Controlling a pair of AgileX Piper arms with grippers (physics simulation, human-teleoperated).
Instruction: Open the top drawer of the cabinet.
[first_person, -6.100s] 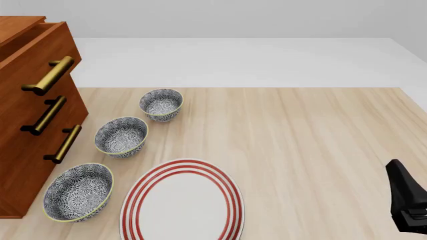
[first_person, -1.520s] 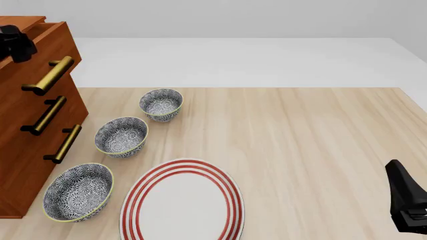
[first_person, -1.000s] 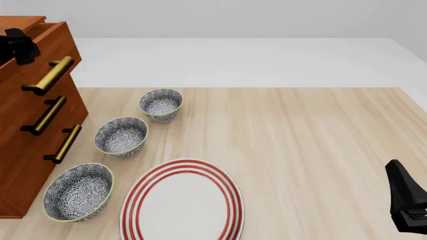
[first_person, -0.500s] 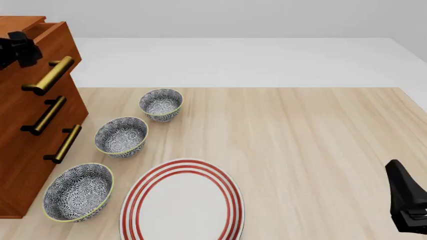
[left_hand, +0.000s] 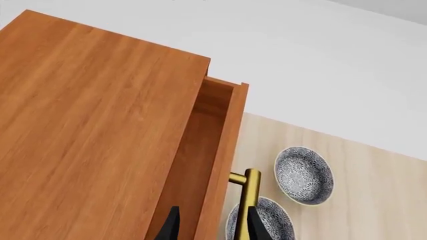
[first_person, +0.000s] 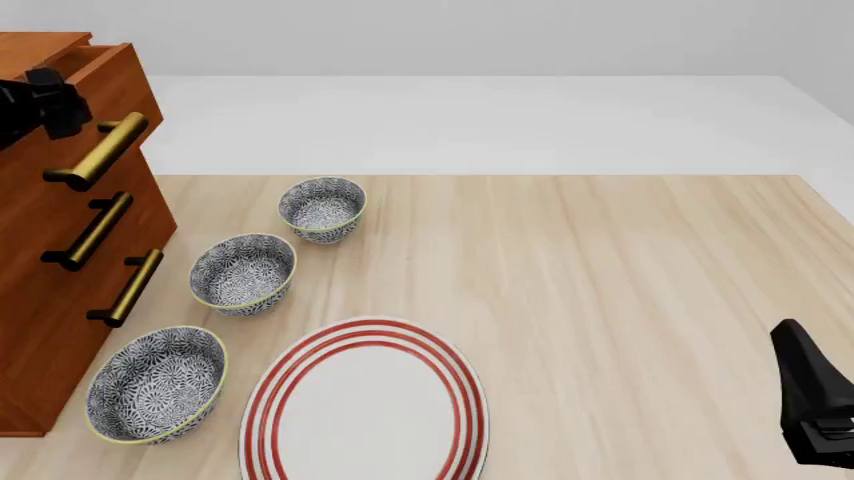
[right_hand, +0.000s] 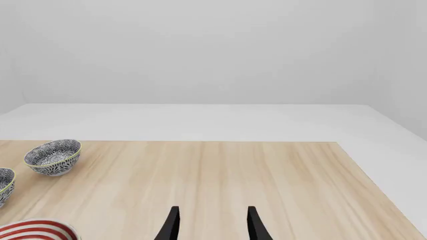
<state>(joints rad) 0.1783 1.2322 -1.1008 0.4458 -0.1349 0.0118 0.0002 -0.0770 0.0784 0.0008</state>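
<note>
The cabinet stands at the table's left edge, and its top panel fills about the left half of the left wrist view. The top drawer sticks out a little, showing a gap behind its front board. Its brass handle runs along the front. My left gripper hovers over the drawer's upper edge. It is open, with one finger over the drawer's inside and the other by the handle. My right gripper rests at the near right, open and holding nothing.
Three patterned bowls line up along the cabinet's front. A red-striped plate lies near the front edge. The two lower drawers carry brass handles. Bare wood table spreads to the right.
My left gripper came into view above the cabinet and has crept slightly down and right toward the drawer's front edge. The drawer, dishes and right arm have not moved.
</note>
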